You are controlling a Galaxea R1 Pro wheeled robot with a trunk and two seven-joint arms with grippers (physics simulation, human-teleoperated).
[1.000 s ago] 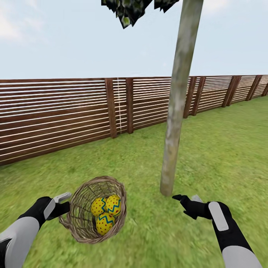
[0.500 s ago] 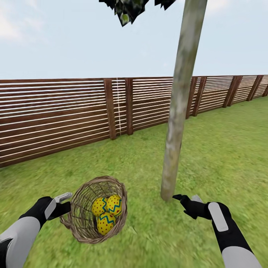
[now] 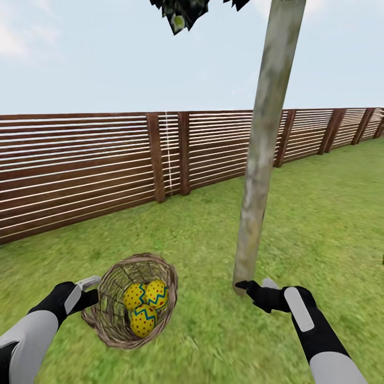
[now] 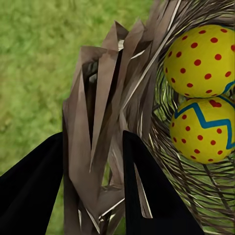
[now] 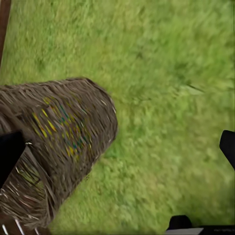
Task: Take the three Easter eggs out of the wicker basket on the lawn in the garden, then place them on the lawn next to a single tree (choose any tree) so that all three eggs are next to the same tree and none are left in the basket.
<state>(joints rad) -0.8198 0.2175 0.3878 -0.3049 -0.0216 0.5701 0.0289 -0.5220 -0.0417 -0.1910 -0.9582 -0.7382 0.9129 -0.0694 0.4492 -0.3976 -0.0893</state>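
Note:
The wicker basket [image 3: 109,301] hangs tilted just above the lawn [image 3: 202,234], its mouth toward me. All three Easter eggs [image 3: 142,320] lie inside, yellow with red dots and blue zigzags. My left gripper [image 3: 90,294] is shut on the braided rim at the basket's left. In the left wrist view the black fingers pinch the rim [image 4: 103,122], with two eggs [image 4: 200,61] beyond them. The tree [image 3: 261,160] stands right of the basket. My right gripper [image 3: 249,288] is open at the trunk's foot, over bare grass; its wrist view shows the basket [image 5: 58,147] side-on.
A dark brown slatted fence [image 3: 80,160] bounds the garden behind the tree and runs off to the far right. Grass stretches out to the right of the trunk and in front of me. Dark leaves [image 3: 178,13] hang at the top.
The view has crept closer to the tree, so the trunk looms larger. The basket and left gripper sit slightly lower and left; the right gripper has shifted left to the trunk's foot.

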